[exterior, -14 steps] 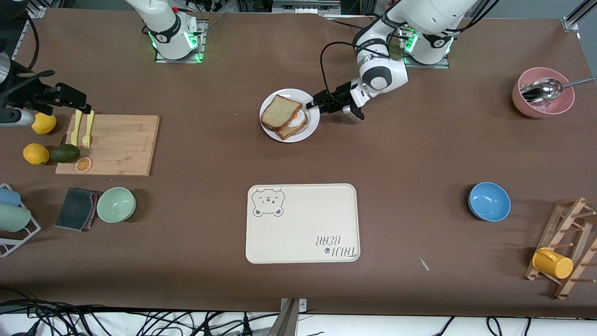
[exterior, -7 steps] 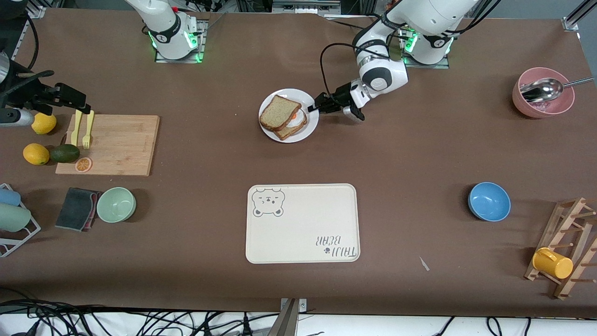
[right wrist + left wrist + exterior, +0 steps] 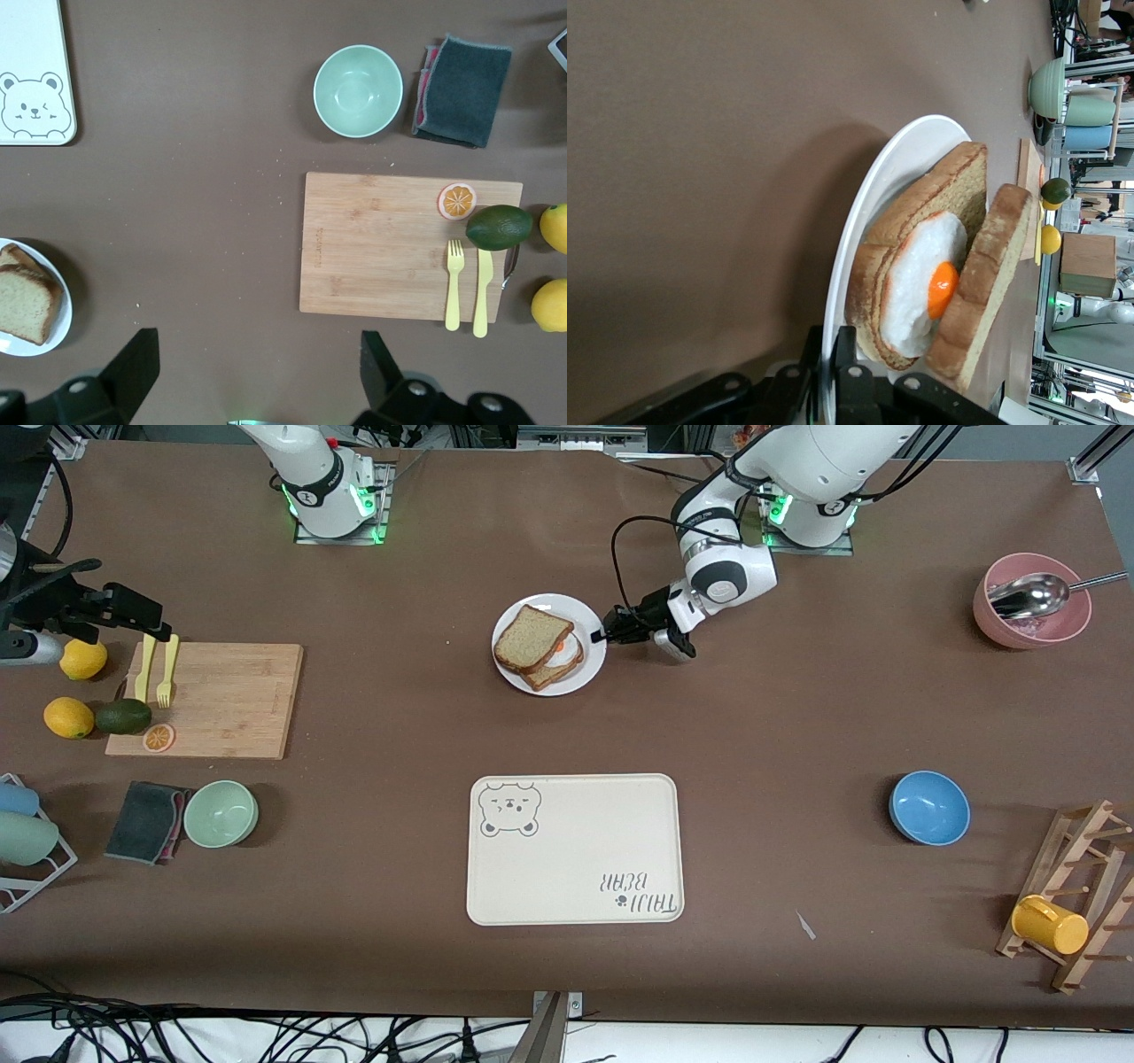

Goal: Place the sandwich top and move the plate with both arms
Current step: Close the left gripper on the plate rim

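Right gripper (image 3: 248, 390) waits spread wide, high over the cutting board (image 3: 208, 700). At mid-table the sandwich top (image 3: 530, 639) leans on the egg slice on the plate (image 3: 592, 671). The left gripper (image 3: 605, 638) is pinched onto its rim; lift level, slowly, or the bread slides.

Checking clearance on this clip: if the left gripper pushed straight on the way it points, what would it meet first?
The left gripper is shut on the round white plate's rim; straight on, it would likely meet the egg-topped bread slice first.
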Tool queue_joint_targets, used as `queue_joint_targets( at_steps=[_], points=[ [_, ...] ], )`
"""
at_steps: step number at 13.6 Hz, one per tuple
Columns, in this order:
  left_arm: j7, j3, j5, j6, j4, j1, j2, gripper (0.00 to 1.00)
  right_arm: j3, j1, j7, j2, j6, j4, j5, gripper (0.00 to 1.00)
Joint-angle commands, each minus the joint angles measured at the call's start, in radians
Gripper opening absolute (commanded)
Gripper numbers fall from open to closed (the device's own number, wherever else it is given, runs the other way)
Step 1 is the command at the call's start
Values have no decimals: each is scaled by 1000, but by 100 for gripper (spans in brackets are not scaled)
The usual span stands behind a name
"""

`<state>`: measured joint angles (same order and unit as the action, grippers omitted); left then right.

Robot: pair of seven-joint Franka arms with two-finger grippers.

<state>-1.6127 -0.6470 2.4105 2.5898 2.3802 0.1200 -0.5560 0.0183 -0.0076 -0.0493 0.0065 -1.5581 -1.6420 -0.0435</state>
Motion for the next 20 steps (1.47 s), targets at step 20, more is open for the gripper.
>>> queue_joint_targets(
  at_steps=[20],
  points=[
    [-23, -5, 79, 16, -84, -79, 15, 0, -1, -8, 6, 0, 10, 4, -7, 100]
  ],
)
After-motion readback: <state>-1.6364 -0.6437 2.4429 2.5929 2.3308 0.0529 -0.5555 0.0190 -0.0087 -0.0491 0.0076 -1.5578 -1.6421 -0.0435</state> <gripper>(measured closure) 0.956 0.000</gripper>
